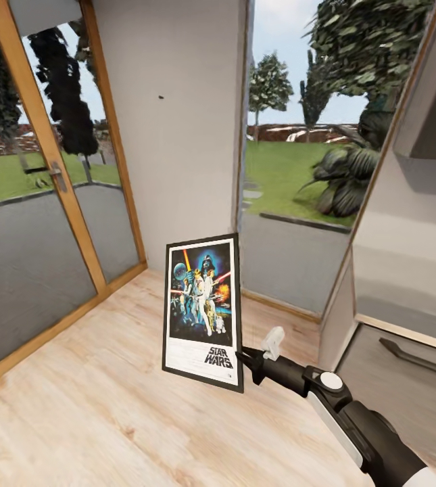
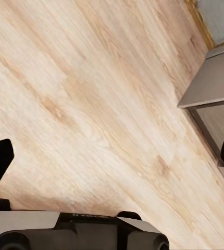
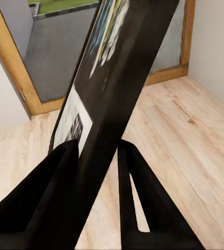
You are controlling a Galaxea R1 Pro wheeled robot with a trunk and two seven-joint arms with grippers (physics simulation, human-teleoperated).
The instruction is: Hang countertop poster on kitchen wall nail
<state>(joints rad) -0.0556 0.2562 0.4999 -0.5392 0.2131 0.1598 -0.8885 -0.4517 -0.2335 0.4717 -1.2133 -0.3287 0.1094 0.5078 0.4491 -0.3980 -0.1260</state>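
The right tool [image 1: 247, 360] was clamped on the poster's [image 1: 202, 310] lower right corner, holding it upright above the floor [image 1: 109, 406]. The nail [image 1: 161, 98] sat high on the wall [image 1: 177, 135] ahead, so a good hang would call for lifting the poster squarely to it. The left tool's [image 2: 112, 166] fingers stood apart, holding nothing.

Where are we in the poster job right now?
Pickup looks done: the poster is off the counter, pinched low on its right edge by the right gripper and held upright above the wood floor. In hand: carrying it toward the grey wall panel. Left: hanging it on the wall nail, well above the poster. The left gripper is open, idle.
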